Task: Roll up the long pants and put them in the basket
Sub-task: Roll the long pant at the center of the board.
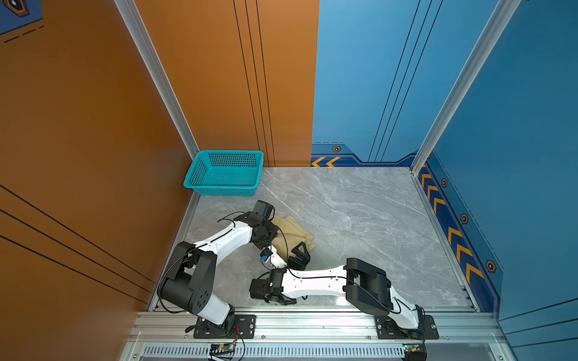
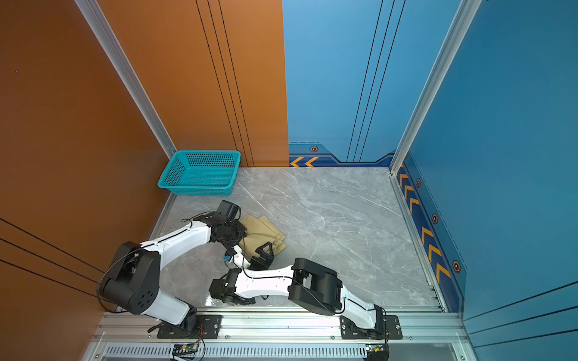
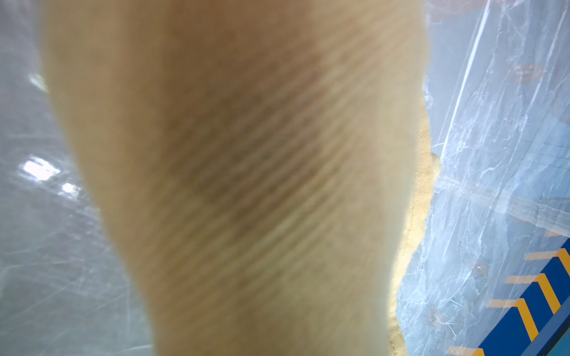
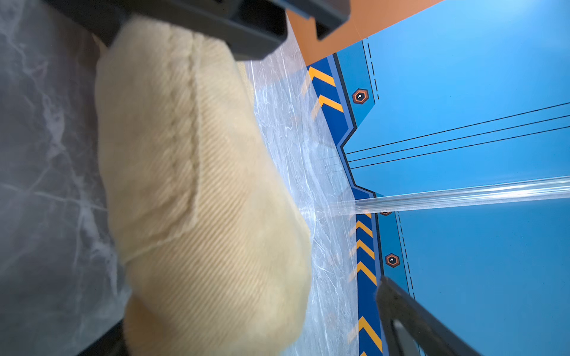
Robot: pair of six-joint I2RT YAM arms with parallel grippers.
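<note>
pants: khaki cloth gathered into a compact, layered bundle on the table. It lies directly under the left gripper and just ahead of the right gripper's fingers.
pants, detail: the right wrist view shows ribbed weave and one stitched seam.
left gripper: pointed down onto the bundle's left end. I cannot tell whether it is clamped on the cloth or released.
left arm: rises from the front rail to a bent elbow. The white forearm reaches forward and inward, and the wrist is folded down over the pants.
right gripper: released, jaws spread wide. One finger lies against the bundle and the other finger is clear of it.
right arm: elbow raised and forearm running low across the table toward the left arm. The wrist is turned so the fingers point away from the rail.
hidden: in both top views the left fingers sit under their own wrist. The left wrist view is filled by blurred cloth close to the lens, with no finger showing. Both right fingers are cut off at the frame edges in the right wrist view. The arms cover the bundle's near side.
teal basket: beyond the left gripper, well apart, in the far corner.
marble table: spreads out to the right of both grippers.
</note>
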